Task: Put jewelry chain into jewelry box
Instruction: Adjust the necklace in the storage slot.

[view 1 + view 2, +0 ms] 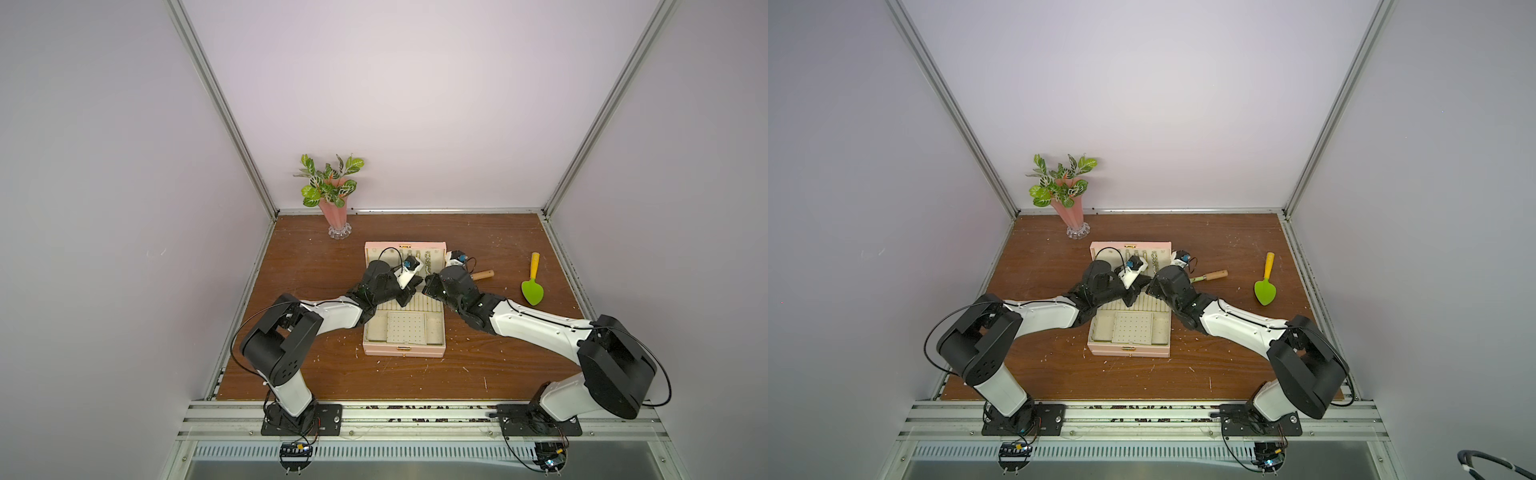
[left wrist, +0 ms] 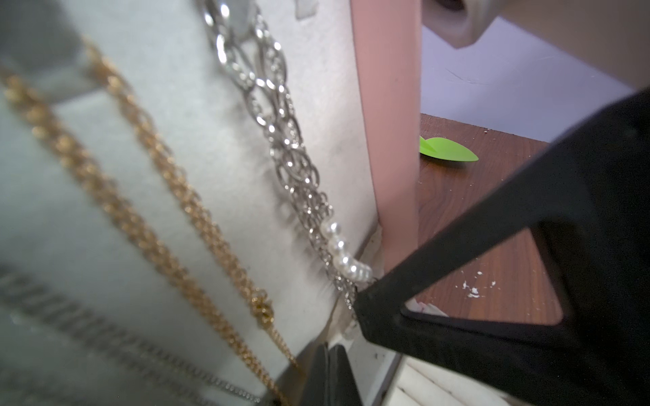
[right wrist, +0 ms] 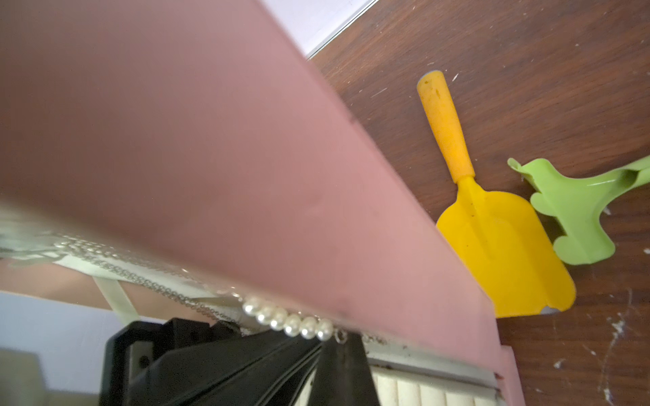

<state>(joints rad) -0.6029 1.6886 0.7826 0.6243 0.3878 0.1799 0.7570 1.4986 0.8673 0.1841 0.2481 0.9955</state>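
You're looking at a scratched brown wooden table (image 1: pixel 498 249) flecked with white, inside pale lilac walls (image 1: pixel 415 104). The pink box (image 1: pixel 405 351) stands open on it. The silvery chain (image 2: pixel 281 140) hangs against the raised lid beside gold chains (image 2: pixel 158 168). The left gripper (image 2: pixel 327 355) is closed. The right gripper (image 3: pixel 332 355) is closed too, its tip at the chain's pearl end; you can't tell whether it pinches the chain.

Place: a robot lab cell, enclosing my table (image 1: pixel 415 374).
Walls: plain pale panels (image 1: pixel 395 104) in aluminium framing (image 1: pixel 221 104).
Mounting: my base plates (image 1: pixel 328 419) bolted to a rail (image 1: pixel 415 415).
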